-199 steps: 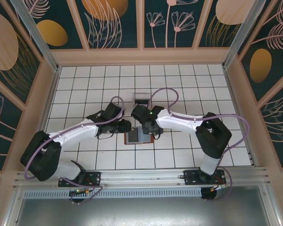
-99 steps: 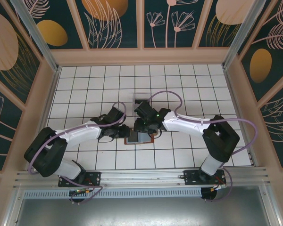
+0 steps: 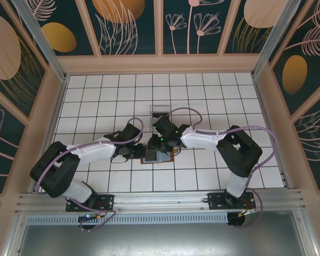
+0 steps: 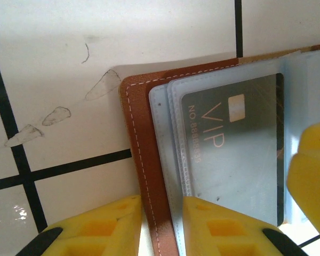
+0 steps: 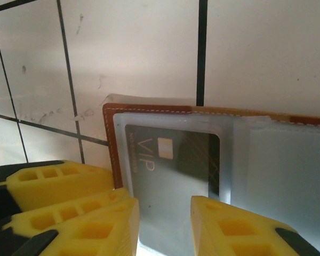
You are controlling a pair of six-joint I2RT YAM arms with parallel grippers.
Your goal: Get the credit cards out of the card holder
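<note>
Straddling the brown edge of the card holder [image 4: 141,138], the left gripper [image 4: 160,216] is holding its fingers [image 4: 96,234] slightly apart, one beside the leather, one over the clear sleeve [image 4: 165,128]. The right gripper [image 5: 165,213] is standing with fingers [image 5: 234,229] a little spread over the dark VIP card [image 5: 170,160], which is sitting inside that sleeve. The holder is lying open on the white tiled table [image 3: 96,96].

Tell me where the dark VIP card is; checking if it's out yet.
The dark VIP card sits in a clear sleeve of the open brown card holder, mid-table in the top view, on the arms' side of the clear stand.
</note>
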